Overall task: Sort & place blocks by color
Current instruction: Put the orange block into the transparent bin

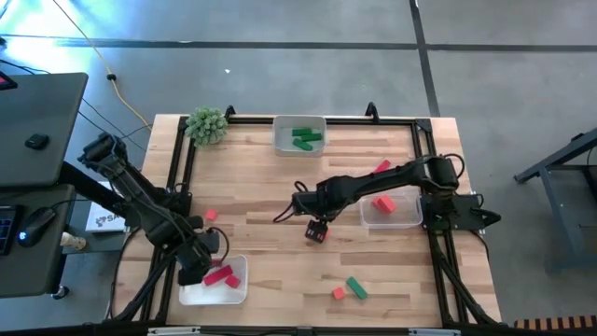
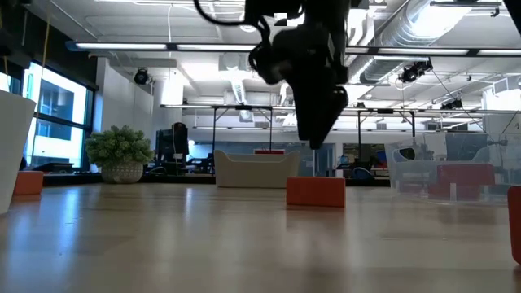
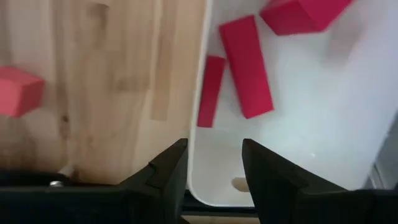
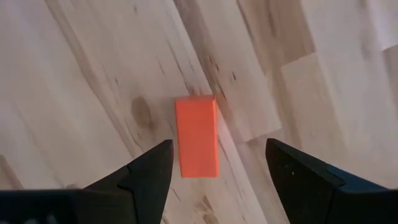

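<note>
While open, right gripper [image 4: 214, 165] straddles orange block [image 4: 198, 136]

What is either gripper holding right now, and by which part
Nothing. The right gripper hangs open above an orange rectangular block lying on the wooden table; the left gripper is open and empty over the white tray.

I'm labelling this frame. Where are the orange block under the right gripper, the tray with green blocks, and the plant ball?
orange block [image 4: 197, 137]: right wrist view, middle of its top face.
tray with green blocks [image 1: 283, 139]: high view, bare left floor.
plant ball [image 1: 206, 124]: high view, centre of foliage.
</note>
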`<move>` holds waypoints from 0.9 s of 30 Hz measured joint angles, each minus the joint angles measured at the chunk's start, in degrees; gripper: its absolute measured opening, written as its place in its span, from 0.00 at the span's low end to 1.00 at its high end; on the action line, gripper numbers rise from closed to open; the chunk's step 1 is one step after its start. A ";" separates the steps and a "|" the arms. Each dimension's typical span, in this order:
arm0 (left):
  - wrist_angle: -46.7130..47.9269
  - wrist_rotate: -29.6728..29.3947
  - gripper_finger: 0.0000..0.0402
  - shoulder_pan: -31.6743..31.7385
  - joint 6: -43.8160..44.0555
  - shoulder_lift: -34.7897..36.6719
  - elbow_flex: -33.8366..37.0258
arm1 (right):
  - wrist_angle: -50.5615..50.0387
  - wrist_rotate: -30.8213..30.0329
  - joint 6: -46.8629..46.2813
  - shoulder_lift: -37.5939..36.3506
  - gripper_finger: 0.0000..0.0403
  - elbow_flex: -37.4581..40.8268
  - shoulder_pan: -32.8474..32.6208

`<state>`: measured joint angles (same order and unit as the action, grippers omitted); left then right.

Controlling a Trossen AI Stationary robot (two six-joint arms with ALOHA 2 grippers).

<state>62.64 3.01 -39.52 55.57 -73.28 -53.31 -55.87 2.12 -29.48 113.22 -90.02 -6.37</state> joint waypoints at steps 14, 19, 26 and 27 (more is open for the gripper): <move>0.82 -7.31 0.35 10.14 -3.42 4.43 -2.35 | 0.60 3.34 1.20 4.74 0.61 0.00 -0.04; 0.49 -10.96 0.35 15.06 -3.77 7.81 -2.35 | 0.56 4.02 1.06 5.21 0.61 0.00 -0.04; -0.08 -17.33 0.35 22.38 -4.80 11.94 -2.35 | 0.90 4.67 1.05 7.68 0.61 0.00 -0.04; -0.18 -18.04 0.35 23.45 -4.88 12.47 -2.35 | 0.83 4.77 1.04 7.99 0.61 0.00 -0.04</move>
<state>62.45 -15.03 -16.07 50.69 -60.81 -55.66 -55.04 6.88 -28.44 121.21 -90.02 -6.42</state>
